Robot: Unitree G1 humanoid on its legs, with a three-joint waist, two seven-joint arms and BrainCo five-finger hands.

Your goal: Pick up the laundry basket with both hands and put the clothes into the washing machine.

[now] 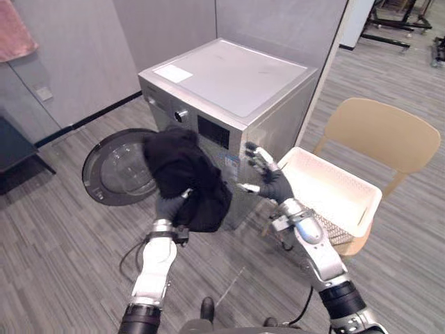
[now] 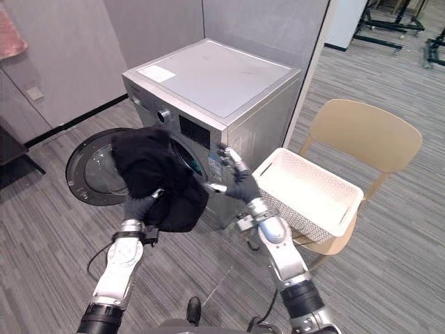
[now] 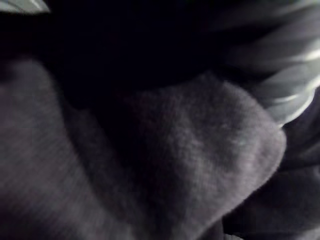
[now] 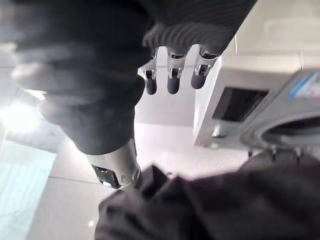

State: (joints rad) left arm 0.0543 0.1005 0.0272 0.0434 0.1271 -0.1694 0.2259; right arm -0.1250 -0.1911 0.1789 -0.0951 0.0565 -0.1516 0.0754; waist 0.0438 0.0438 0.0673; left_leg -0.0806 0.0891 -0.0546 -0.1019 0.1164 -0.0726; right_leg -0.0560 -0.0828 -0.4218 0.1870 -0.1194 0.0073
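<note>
Left hand (image 1: 169,207): up in front of the washing machine (image 1: 236,76), close to its front panel, carrying the black garment (image 1: 184,177); its grip is buried in the cloth, so I cannot tell how far it is closed
Black garment: bunched over and beside the left hand, hanging level with the washing machine's front and covering most of the loading opening (image 4: 294,132) from the head views; not yet inside the drum
Right hand (image 1: 270,182): spread wide with straight fingers (image 4: 172,82), holding nothing, just before the washing machine's front right corner; whether it touches the panel I cannot tell
Door (image 1: 115,167): swung wide open on the washing machine's left side as the robot faces it
Laundry basket (image 1: 368,191): white perforated plastic, set on the tan chair (image 1: 386,132) just to the right of the washing machine, no hand on it; only white mesh shows inside
How the garment will handle: by its look soft, limp and light, neither fragile nor slippery; it will sag and trail, so a loose end could catch on the washing machine's door rim
Where to hold it: probably best at the bunched middle, keeping the hanging ends short while it is pushed in
How the basket will handle: likely stiff and light, best taken at two opposite rims
</note>
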